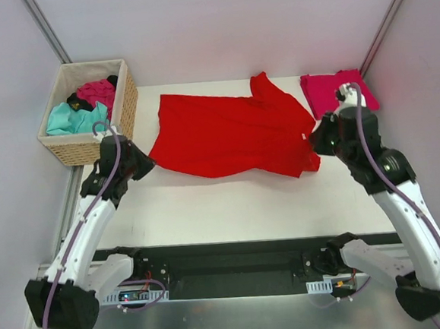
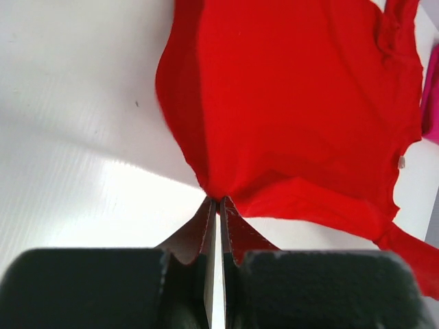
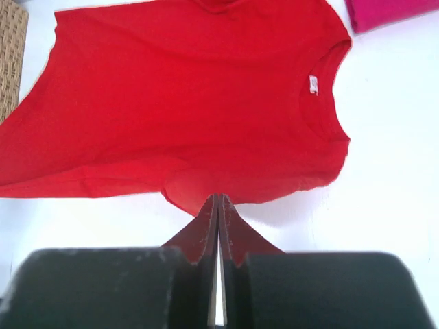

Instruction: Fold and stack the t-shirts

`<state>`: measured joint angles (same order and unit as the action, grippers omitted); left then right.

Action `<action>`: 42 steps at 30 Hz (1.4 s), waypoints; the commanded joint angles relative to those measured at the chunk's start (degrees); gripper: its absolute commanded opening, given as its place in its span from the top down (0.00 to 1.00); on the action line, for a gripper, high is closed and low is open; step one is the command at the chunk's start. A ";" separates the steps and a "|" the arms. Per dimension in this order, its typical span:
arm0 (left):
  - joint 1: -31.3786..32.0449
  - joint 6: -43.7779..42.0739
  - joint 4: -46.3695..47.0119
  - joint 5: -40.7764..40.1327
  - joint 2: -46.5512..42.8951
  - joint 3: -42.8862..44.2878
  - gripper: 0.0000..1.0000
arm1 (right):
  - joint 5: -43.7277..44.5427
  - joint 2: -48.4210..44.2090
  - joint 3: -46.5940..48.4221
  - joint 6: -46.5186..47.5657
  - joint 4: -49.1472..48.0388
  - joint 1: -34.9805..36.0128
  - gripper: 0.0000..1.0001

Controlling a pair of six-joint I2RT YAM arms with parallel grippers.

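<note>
Top external: red t-shirt point(image 1: 229, 133) stretched between left claw point(image 1: 148, 165) and right claw point(image 1: 314, 139).

The left arm point(image 1: 84, 228) reaches forward from its base at the near left, its white link slanting up and inward to a black wrist. The left pincer point(image 1: 141, 168) points toward the middle. Its jaws are pressed together with a corner of the red t-shirt point(image 1: 233, 133) pinched at the tips. In the left wrist view its two fingers point(image 2: 199, 233) meet flat, with no gap between them. The right arm point(image 1: 406, 203) leans forward and inward from the near right, its elbow bent and its black wrist turned toward the centre. The right pincer point(image 1: 314, 142) is likewise clamped closed on the opposite edge of the red t-shirt, its fingers point(image 3: 199, 236) meeting at the hem.
</note>
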<state>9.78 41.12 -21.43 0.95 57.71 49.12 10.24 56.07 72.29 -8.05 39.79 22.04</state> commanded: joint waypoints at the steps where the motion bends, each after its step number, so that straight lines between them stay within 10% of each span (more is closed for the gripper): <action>1: 0.33 0.19 -3.26 -2.26 -8.57 -2.80 1.00 | 3.47 -9.65 -3.56 0.41 6.08 0.90 0.99; 14: 0.41 -1.31 -8.01 -4.38 -15.61 -4.65 1.00 | 3.56 -23.91 -5.15 -1.79 18.13 0.90 0.99; 31: 0.50 -2.28 -7.05 -5.26 -8.49 -2.19 1.00 | -1.09 -10.20 -3.73 0.41 7.14 0.81 0.98; 34: 0.59 -2.01 -6.78 -5.26 -9.37 -3.06 1.00 | -4.42 -10.63 -9.52 0.14 7.67 0.90 0.63; 42: 0.68 -2.19 -6.17 -5.61 -8.85 -3.07 1.00 | -6.55 -17.13 -29.56 -5.21 9.34 1.16 0.30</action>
<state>9.82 39.90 -28.95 -3.62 48.84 45.50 5.48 41.71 48.25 -10.02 47.16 22.83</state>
